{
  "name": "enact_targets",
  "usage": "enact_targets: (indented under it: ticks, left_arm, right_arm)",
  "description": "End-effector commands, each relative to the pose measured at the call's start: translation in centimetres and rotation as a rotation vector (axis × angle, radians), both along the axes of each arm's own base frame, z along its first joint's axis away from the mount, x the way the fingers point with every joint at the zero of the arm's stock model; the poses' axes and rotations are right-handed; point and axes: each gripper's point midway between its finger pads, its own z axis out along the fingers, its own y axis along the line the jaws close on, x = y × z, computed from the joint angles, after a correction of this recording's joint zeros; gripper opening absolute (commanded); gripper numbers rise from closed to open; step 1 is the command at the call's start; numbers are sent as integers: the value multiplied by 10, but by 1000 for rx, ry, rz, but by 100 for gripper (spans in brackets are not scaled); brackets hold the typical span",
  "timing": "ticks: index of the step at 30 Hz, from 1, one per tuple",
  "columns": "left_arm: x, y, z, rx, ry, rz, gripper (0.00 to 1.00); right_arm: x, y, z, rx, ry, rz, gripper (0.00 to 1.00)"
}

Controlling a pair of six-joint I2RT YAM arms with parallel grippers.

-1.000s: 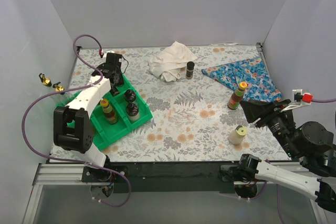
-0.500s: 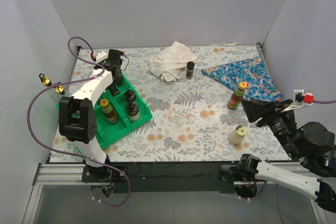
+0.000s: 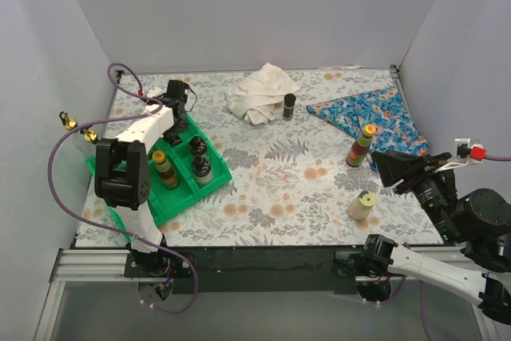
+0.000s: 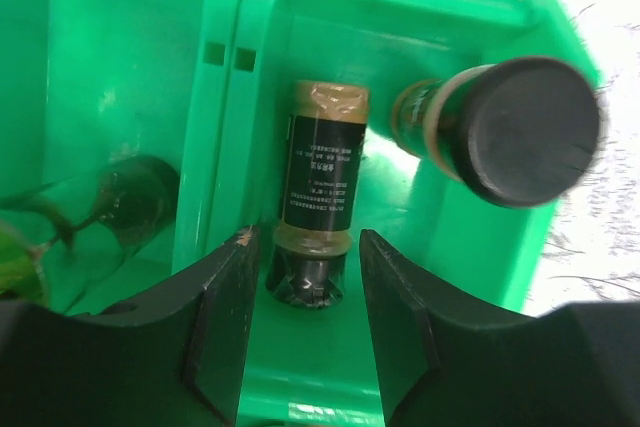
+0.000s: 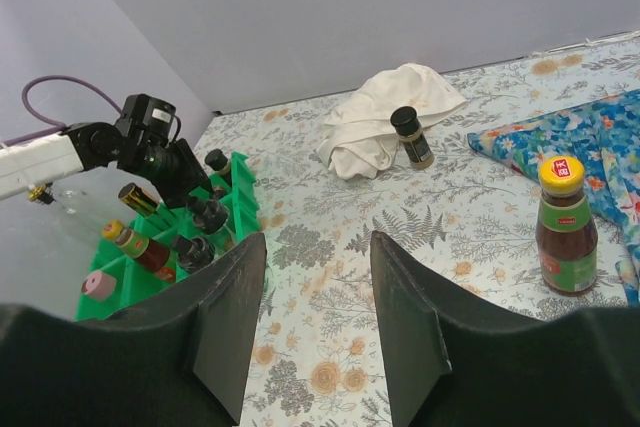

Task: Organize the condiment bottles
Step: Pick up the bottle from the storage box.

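Note:
My left gripper (image 3: 175, 111) hangs over the back of the green tray (image 3: 180, 197). In the left wrist view it (image 4: 308, 322) is open. A dark-labelled bottle (image 4: 320, 182) lies flat in a compartment, its black cap between my fingertips with a gap on each side. A black-capped jar (image 4: 520, 127) stands beside it. Other bottles stand in the tray: one yellow-capped (image 3: 164, 167) and two black-capped (image 3: 200, 157). On the table stand a dark jar (image 3: 288, 106), a yellow-capped sauce bottle (image 3: 361, 145) and a cream bottle (image 3: 362, 205). My right gripper (image 3: 393, 170) is open and empty above the table (image 5: 318, 332).
A crumpled white cloth (image 3: 259, 92) lies at the back centre, next to the dark jar. A blue patterned cloth (image 3: 375, 113) lies at the back right, behind the sauce bottle. White walls close in the table on three sides.
My left arm's elbow has swung slightly back and a little to the right while its gripper stayed over the tray's back compartment. The right arm has barely shifted.

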Motion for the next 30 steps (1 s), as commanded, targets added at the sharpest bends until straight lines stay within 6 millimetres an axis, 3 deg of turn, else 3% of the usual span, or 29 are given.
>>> enact_targets:
  ticks: [1,8,19,22,23,29,30]
  left_arm:
    - [-3,2,-8,-17,8,25,44]
    - [-5,-1,-32,-34,54,17,50]
    - [-11,6,-53,6,113,36,49]
    - [-12,7,-55,13,115,36,38]
    - [-12,7,-54,12,110,37,26]
    - [-9,11,-39,32,98,47,11]
    - [-6,10,-31,32,87,45,4]
  right_arm:
    - [1,-6,15,42,-27,-24,54]
    - [2,-7,14,38,-26,-30,54]
    - [3,-8,10,29,-23,-41,54]
    - [3,-8,11,30,-25,-43,54]
    - [4,-8,11,28,-25,-44,54]
    - [4,-9,11,28,-24,-47,54]
    - [4,-9,11,28,-24,-47,54]
